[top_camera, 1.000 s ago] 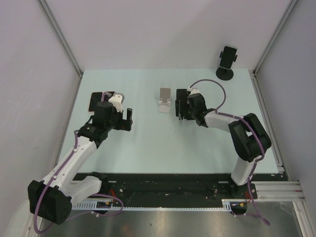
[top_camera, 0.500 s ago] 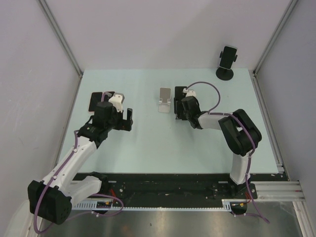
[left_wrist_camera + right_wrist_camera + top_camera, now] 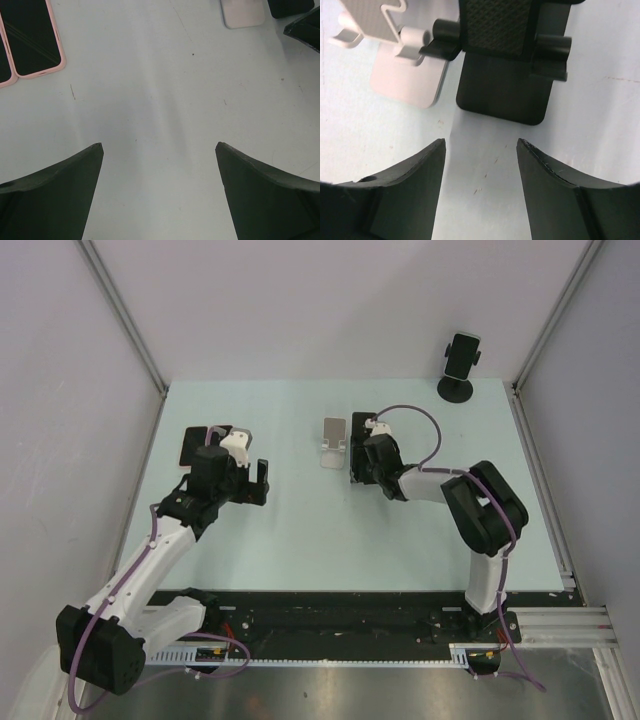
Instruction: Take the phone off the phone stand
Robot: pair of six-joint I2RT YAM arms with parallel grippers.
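A dark phone (image 3: 462,354) is held upright in a black stand on a round base (image 3: 455,390) at the back right corner. My right gripper (image 3: 357,458) (image 3: 480,146) is open and empty, low over the table mid-back. Just beyond its fingertips is an empty black stand (image 3: 503,60) (image 3: 359,427). An empty white stand (image 3: 395,45) (image 3: 334,440) is to that stand's left. My left gripper (image 3: 262,483) (image 3: 159,148) is open and empty over bare table on the left.
Two pink-cased phones (image 3: 27,40) (image 3: 192,446) lie flat at the left, behind my left gripper. Grey walls and metal posts enclose the table on the left, back and right.
My right gripper has moved left, closer to the black and white stands, and its elbow has shifted left too. The left arm has not moved.
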